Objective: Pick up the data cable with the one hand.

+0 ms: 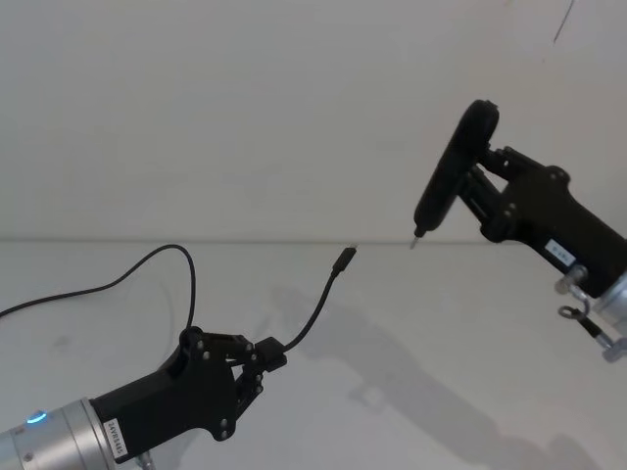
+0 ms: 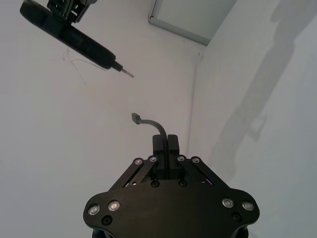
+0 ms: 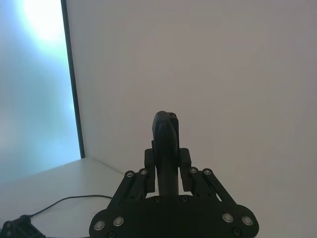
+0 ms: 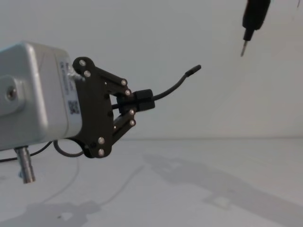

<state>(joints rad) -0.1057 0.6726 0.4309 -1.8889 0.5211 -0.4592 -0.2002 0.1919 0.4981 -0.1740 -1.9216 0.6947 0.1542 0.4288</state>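
the data cable (image 1: 323,294) is running off the left edge of the head view, so its far end is staying unseen. the stretch pinched inside the left gripper (image 1: 272,354) is lying hidden. in the chest view the top edge is cutting off the pen-like tool (image 4: 254,16).

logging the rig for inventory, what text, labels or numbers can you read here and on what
None readable.
Left-arm sticker, behind the left claw gripping the cable: print too small.
Square code beneath it: no readable characters.
Right-arm sticker, behind the right claw holding the pen tool: blurred.
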